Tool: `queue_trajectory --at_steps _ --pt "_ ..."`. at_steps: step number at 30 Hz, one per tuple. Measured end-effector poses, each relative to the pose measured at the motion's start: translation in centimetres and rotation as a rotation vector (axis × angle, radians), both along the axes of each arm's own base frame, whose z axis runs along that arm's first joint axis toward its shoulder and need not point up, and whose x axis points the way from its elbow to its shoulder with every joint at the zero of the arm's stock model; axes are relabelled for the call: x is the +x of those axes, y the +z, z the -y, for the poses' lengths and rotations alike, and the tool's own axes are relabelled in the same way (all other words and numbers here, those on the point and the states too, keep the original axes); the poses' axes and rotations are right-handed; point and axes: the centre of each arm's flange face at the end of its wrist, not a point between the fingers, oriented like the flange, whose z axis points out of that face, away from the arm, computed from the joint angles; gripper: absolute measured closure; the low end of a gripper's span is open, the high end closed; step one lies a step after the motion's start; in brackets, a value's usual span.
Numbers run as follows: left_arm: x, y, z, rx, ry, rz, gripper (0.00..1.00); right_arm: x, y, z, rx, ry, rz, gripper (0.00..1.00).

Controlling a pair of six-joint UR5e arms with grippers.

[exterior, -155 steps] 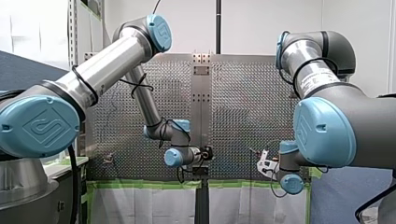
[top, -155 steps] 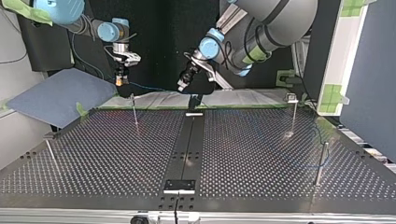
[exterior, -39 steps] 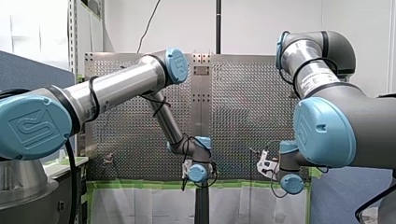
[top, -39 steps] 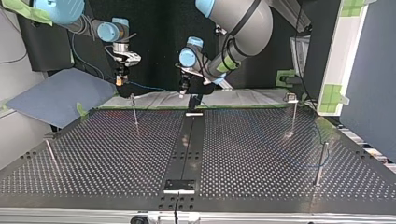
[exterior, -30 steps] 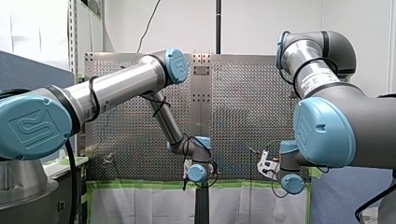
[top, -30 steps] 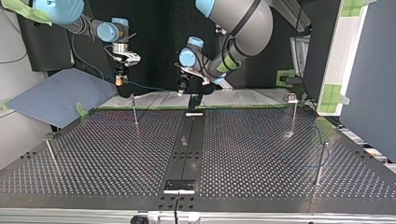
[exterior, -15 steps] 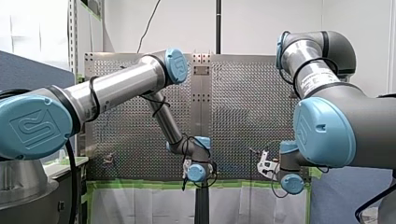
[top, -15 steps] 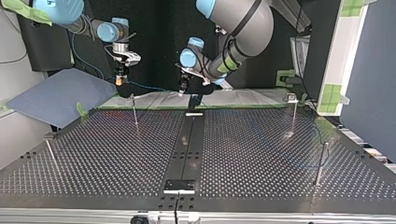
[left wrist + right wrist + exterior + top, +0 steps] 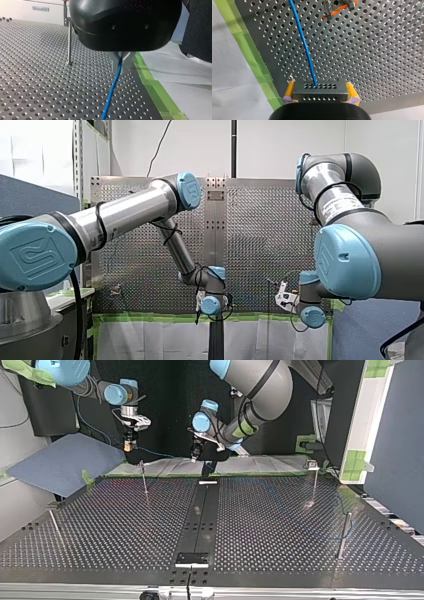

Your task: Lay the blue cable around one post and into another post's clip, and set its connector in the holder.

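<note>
The thin blue cable [image 9: 305,45] is on none of the posts. It is strung in the air between the two end effectors, by the desk's edge nearest the arms. One end runs into the dark grey, hole-dotted rectangular connector [image 9: 320,93]. My right end effector [image 9: 319,87] has this block clenched between its yellow pads [image 9: 290,89], squarely across its short sides, likely so it can later be set straight into its holder.

Further along, my left end effector [image 9: 120,58] is clenched on the cable itself. Its metal fingers [image 9: 114,61] pinch the line, which runs on from them over the perforated grey metal desk [image 9: 30,75]. With both ends gripped there is a controlled span between them, and I judge that this lets the line be steered round a post rather than dragged.

A slim upright metal post [image 9: 69,42] stands beyond the left fingers, apart from the cable. An orange-and-metal clip fitting [image 9: 338,7] sits on top of a post on the desk ahead of the connector. Green tape [image 9: 152,92] lines the desk's edge. By my reading, no routing is done yet.
</note>
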Motion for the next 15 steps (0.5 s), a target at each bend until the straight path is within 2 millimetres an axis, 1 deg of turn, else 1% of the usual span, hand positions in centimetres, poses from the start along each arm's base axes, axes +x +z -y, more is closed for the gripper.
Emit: queue_trajectory --at_steps 7,9,15 --pt "0.02 0.0 -0.02 0.001 -0.001 -0.001 0.92 -0.09 0.01 0.05 0.0 -0.002 0.0 1.0" --pt "0.0 -0.02 -0.04 0.001 -0.001 -0.002 1.0 -0.1 0.0 0.05 0.0 -0.002 0.0 1.0" --pt "-0.1 -0.01 0.1 -0.001 -0.005 -0.002 1.0 -0.13 0.0 0.06 0.0 -0.003 0.0 1.0"
